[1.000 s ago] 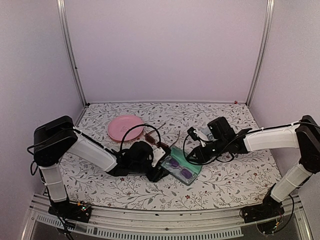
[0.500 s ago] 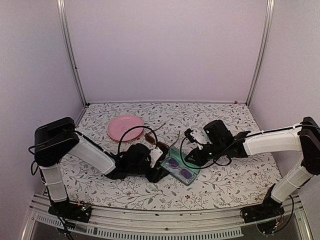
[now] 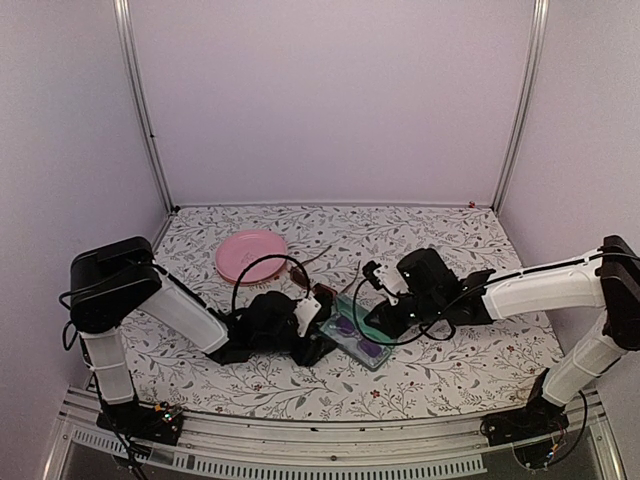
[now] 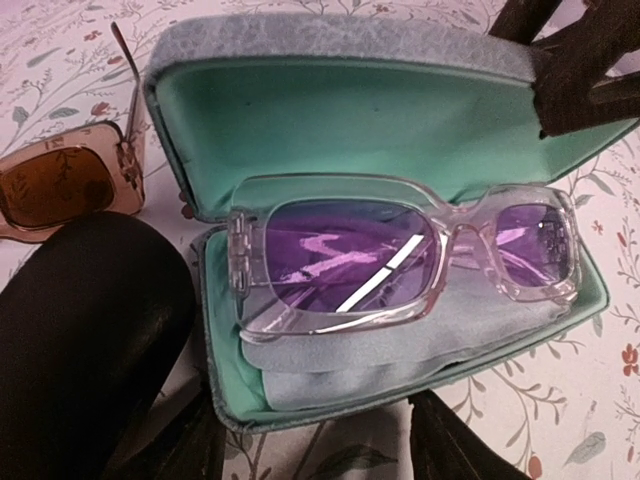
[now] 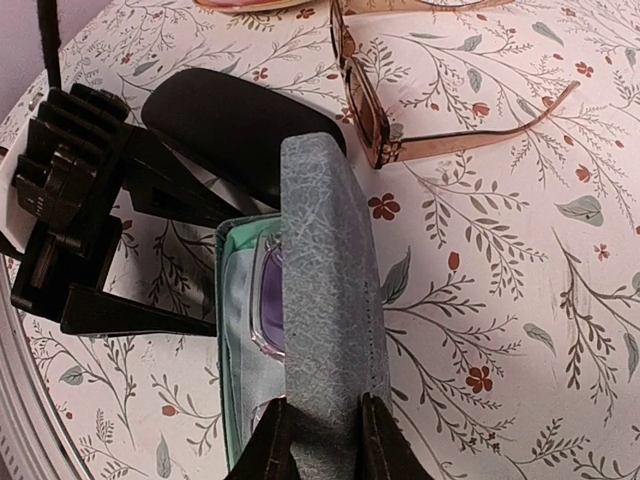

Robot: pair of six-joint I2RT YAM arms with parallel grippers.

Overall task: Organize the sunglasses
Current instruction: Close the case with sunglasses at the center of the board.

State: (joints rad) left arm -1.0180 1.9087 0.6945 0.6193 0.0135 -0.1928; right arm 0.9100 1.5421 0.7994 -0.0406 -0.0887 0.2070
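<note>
Jaws of the right arm [image 3: 540,285] are clenched on the top edge of the grey-blue case lid [image 5: 325,280], one of the fingers [image 5: 268,445] on each face, and the lid stands upright over its base. Jaws of the left arm [image 3: 185,315] are spread apart with nothing between them. Their fingers [image 4: 440,445] reach the front rim of the case [image 4: 350,110] near its left end; whether they press on it I cannot tell.

The open case, lined in green, lies around the middle of the table [image 3: 450,360], a little toward the near edge. Inside it rests the clear-framed pair of sunglasses [image 4: 400,260], purple lenses up, folded, on a pale blue cloth [image 4: 330,365].

The black hard case [image 4: 90,330] lies closed on the table just beside the left end of the open case. Beyond it, toward the far edge, the reddish-brown sunglasses [image 4: 60,185] lie on the table with their thin arms unfolded, outside either case. Farther toward the far left corner sits a pink plate [image 3: 250,255], well apart from both arms.
</note>
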